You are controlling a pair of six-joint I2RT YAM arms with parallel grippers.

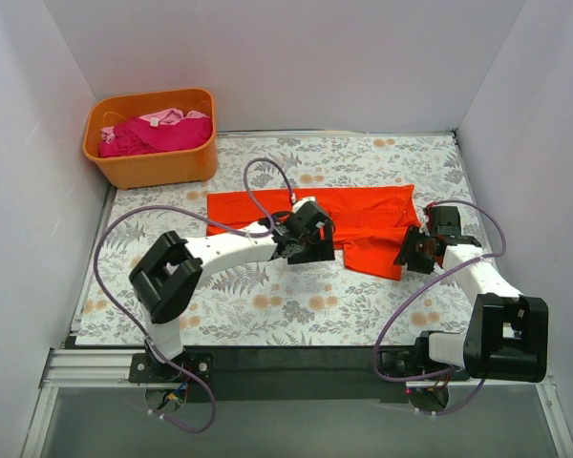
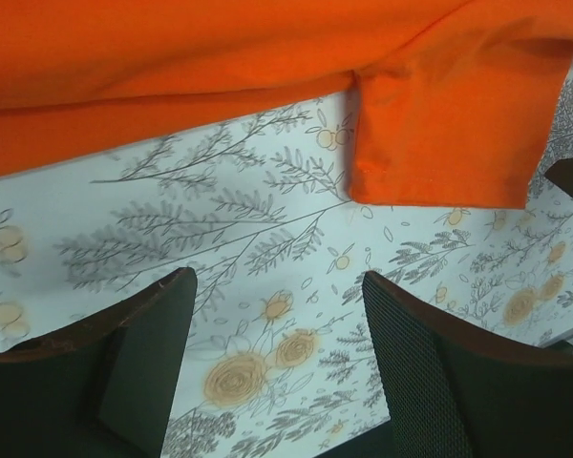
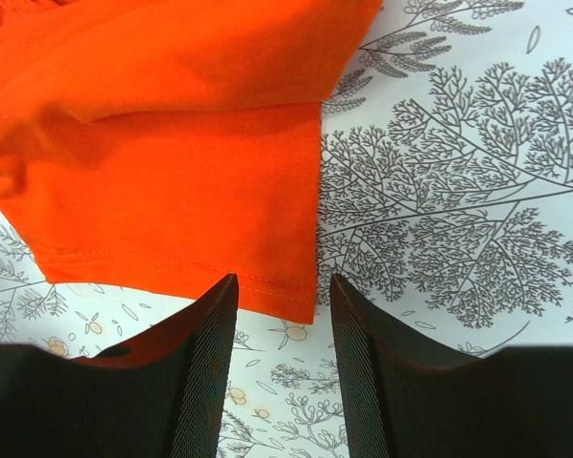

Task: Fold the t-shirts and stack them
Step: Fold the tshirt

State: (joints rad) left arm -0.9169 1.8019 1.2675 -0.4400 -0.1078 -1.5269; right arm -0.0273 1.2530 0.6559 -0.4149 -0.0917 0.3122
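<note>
1. the orange-red t-shirt [image 1: 315, 212] lies flat in the middle of the table, stretched from left to right. one sleeve [image 1: 372, 256] points to the near side at its right end.
2. the left gripper [image 1: 308, 239] is at the near edge of the shirt. its fingers are apart and hold nothing; in the left wrist view we see only table pattern between them.
3. the right gripper [image 1: 413, 253] is just beside the sleeve. its fingers are also apart. in the right wrist view the hem corner of the sleeve sits just in front of the gap and is not pinched.
4. we judge that the step in hand is to take the near edge and the sleeve for a fold. to do it well, each gripper should go low enough to catch only the top fabric, close fully on the hem, and both should lift together so the cloth does not twist.
5. the magenta t-shirt [image 1: 158, 135] and the pale pink t-shirt [image 1: 164, 116] wait in the orange plastic tub [image 1: 162, 168] at the far left corner, so most of the task remains.
6. the floral table cover [image 1: 267, 298] looks smooth and flat, and the fabric may slide on it when pulled.
7. plain white walls [image 1: 267, 57] close the table on the left, right and far sides.
</note>
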